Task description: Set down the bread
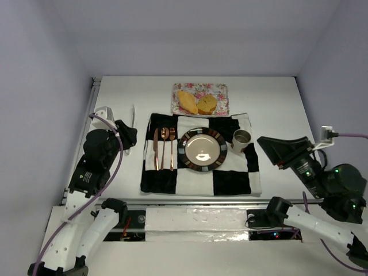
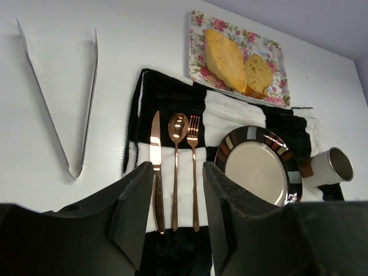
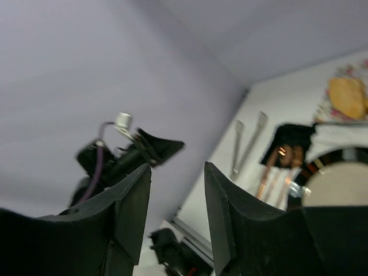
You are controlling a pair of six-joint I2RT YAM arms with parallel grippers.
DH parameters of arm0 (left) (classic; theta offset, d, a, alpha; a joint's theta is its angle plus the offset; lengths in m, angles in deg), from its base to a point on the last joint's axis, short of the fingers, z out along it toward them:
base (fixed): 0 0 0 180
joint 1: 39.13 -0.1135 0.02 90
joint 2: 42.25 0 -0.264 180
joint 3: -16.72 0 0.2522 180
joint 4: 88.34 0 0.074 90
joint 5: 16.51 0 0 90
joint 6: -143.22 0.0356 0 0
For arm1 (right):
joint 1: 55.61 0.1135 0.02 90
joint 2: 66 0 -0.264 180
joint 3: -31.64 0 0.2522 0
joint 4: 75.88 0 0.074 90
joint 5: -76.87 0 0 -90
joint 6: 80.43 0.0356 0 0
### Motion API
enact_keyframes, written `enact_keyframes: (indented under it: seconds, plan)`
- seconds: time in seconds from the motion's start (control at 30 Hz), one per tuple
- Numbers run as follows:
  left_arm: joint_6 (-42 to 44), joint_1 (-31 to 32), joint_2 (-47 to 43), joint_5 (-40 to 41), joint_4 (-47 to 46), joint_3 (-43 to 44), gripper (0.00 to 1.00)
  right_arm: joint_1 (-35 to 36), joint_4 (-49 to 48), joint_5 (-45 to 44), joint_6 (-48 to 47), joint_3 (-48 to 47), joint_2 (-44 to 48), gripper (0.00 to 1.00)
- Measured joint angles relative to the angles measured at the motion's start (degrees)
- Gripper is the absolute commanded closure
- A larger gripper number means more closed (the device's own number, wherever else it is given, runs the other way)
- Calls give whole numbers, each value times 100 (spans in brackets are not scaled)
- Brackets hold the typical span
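The 2 pieces of bread lie side by side, touching, on a rectangular flower-patterned tray (image 1: 221,92) at the far side of the white table (image 1: 276,109). The longer pale yellow-orange wedge (image 1: 187,101) is on the left and the shorter, browner golden-crusted chunk (image 1: 207,103) on the right.

Just in front of the tray is a black-and-white checked cloth (image 1: 230,178). It carries a round plate with a dark striped rim (image 1: 185,150); no bread is on the plate. To the plate's left, 3 copper-coloured pieces lie in a row: a knife (image 1: 155,148), a spoon (image 1: 164,145) and a fork (image 1: 172,147). A small cup (image 1: 241,139) stands at the plate's right, close to its rim.

Slim silver V-shaped tongs (image 2: 75,169) lie on the bare table left of the cloth.

The left gripper (image 2: 178,169) is above the table's left side, beside the cloth, its jaws apart and holding nothing. The right gripper (image 3: 177,169) is over the table's right side, pointing leftward toward the cup, its jaws likewise apart and empty.
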Motion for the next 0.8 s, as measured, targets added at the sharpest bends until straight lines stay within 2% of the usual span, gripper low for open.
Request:
enact_keyframes:
  seconds: [0.07, 0.1, 0.13, 0.17, 0.2, 0.23, 0.3, 0.53, 0.57, 0.6, 0.67, 0.7, 0.8]
  plan:
    - [37, 0, 118, 2, -46, 0, 64, -2, 348, -138, 66, 299, 109, 62]
    - [68, 0, 195, 4, -74, 0, 64, -2, 514, -195, 90, 444, 144, 78]
    - [101, 0, 286, 9, -105, 0, 64, -2, 671, -247, 129, 595, 195, 87]
    - [138, 0, 402, 28, -144, 0, 70, -2, 802, -264, 175, 708, 247, 97]
    - [170, 0, 520, 46, -192, 0, 73, 0, 942, -293, 221, 802, 308, 100]
    - [221, 0, 669, 70, -243, 0, 78, 2, 1025, -313, 256, 863, 374, 100]
    - [306, 0, 1045, 173, -365, 0, 98, 2, 1154, -339, 328, 938, 527, 100]
    - [529, -15, 2553, 671, -839, 0, 100, 0, 1292, -348, 444, 973, 758, 98]
    - [564, -33, 2791, 741, -914, 4, 77, 0, 1307, -348, 461, 992, 785, 93]
    - [645, -44, 3025, 807, -955, 39, 69, 0, 1353, -350, 503, 1021, 826, 90]
    - [682, -76, 3582, 922, -1029, 175, 61, 2, 1432, -365, 566, 1071, 905, 81]
    - [719, -107, 3864, 981, -1084, 269, 60, 0, 1456, -365, 605, 1113, 964, 75]
    - [813, -186, 4660, 1130, -1274, 518, 60, 2, 1554, -372, 693, 1237, 1156, 72]
